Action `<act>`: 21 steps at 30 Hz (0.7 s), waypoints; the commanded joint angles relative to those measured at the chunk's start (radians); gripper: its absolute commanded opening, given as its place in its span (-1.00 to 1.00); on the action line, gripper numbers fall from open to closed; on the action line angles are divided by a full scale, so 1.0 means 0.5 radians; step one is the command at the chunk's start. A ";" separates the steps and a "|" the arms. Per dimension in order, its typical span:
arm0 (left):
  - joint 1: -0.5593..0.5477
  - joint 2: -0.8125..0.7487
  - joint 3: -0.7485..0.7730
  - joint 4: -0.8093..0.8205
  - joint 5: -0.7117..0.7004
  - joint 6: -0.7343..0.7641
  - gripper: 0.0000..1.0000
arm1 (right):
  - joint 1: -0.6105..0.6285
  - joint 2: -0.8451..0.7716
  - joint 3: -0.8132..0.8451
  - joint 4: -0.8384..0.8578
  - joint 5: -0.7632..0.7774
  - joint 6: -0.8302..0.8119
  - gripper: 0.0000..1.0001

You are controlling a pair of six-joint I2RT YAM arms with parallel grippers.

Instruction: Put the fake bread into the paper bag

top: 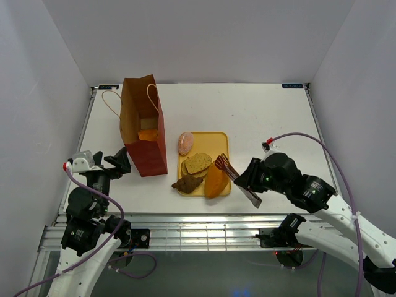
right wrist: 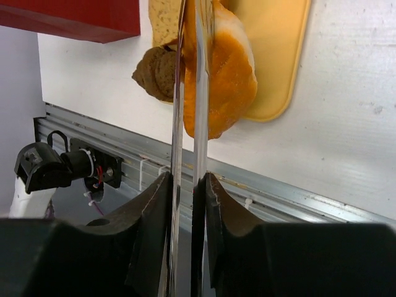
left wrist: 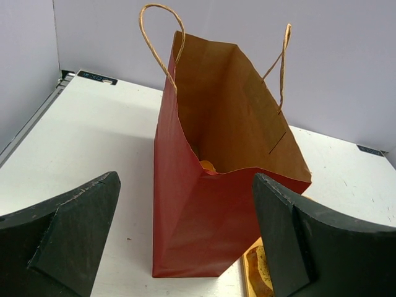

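Note:
The paper bag [top: 143,127] stands upright and open at the left, with an orange bread piece [top: 148,134] inside. It fills the left wrist view [left wrist: 229,185], and the piece shows at its rim [left wrist: 208,166]. On the yellow tray [top: 224,139] lie a pink roll [top: 185,143], speckled slices [top: 198,164] and a brown croissant [top: 187,184]. My left gripper [top: 117,162] is open and empty, just left of the bag's base [left wrist: 185,178]. My right gripper [top: 247,179] is shut on silver tongs [right wrist: 189,93]. Their nearly closed blades grip an orange loaf [right wrist: 226,68].
The tray's near corner [right wrist: 278,55] lies close to the table's front edge and its metal rail [right wrist: 278,198]. The croissant [right wrist: 154,71] sits left of the tongs. White walls enclose the table. A purple cable [top: 303,137] loops above the right arm.

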 commanded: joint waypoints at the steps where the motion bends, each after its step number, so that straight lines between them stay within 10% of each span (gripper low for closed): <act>1: -0.007 0.004 -0.009 0.000 -0.028 0.007 0.96 | -0.004 0.086 0.269 0.206 0.051 -0.222 -0.85; 21: -0.007 -0.014 -0.006 -0.022 -0.173 -0.014 0.96 | -0.004 0.669 1.423 0.328 -0.427 -1.105 -0.84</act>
